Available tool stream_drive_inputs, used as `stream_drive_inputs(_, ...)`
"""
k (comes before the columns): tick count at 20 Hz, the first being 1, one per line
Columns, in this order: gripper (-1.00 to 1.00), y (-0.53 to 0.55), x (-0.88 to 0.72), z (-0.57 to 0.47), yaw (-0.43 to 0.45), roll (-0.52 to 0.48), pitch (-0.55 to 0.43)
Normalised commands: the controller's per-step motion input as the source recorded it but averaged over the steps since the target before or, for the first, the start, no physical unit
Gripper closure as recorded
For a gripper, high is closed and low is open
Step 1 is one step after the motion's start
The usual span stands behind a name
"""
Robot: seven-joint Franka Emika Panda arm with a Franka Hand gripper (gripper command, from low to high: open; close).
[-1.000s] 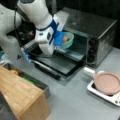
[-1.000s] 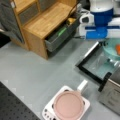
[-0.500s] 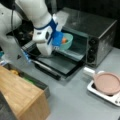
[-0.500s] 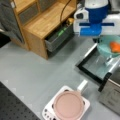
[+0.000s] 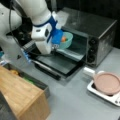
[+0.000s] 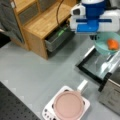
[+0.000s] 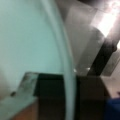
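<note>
A teal bowl [image 5: 67, 42] with an orange item [image 5: 64, 39] in it hangs at the mouth of the open toaster oven [image 5: 95, 32], above the lowered door [image 5: 58, 63]. My gripper [image 5: 56, 42] is shut on the bowl's rim at its left side in that front view. In a front view the bowl [image 6: 103, 47] and orange item [image 6: 113, 44] sit just below the gripper [image 6: 93, 37], over the door [image 6: 93, 63]. The wrist view shows the bowl's rim [image 7: 62, 50] pinched between dark fingers [image 7: 50, 92].
A pink pan [image 5: 108, 83] rests on a white stove [image 5: 100, 91] at the right. A wooden cabinet [image 5: 20, 95] with an open drawer [image 6: 58, 37] holding small items stands opposite the oven. Grey table surface [image 6: 37, 70] lies between them.
The gripper and the bowl have shifted only slightly at the oven's mouth. The grip on the rim is unchanged.
</note>
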Motion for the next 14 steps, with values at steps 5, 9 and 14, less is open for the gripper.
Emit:
stream_drive_inputs(5,1.0,-0.18,0.72,0.38,0.021,-0.159,0.364)
stream_drive_inputs(9,1.0,-0.16,0.82,0.35,-0.003,-0.174,0.37)
stream_drive_inputs(14,1.0,-0.16,0.92,0.35,0.03,-0.203,0.353)
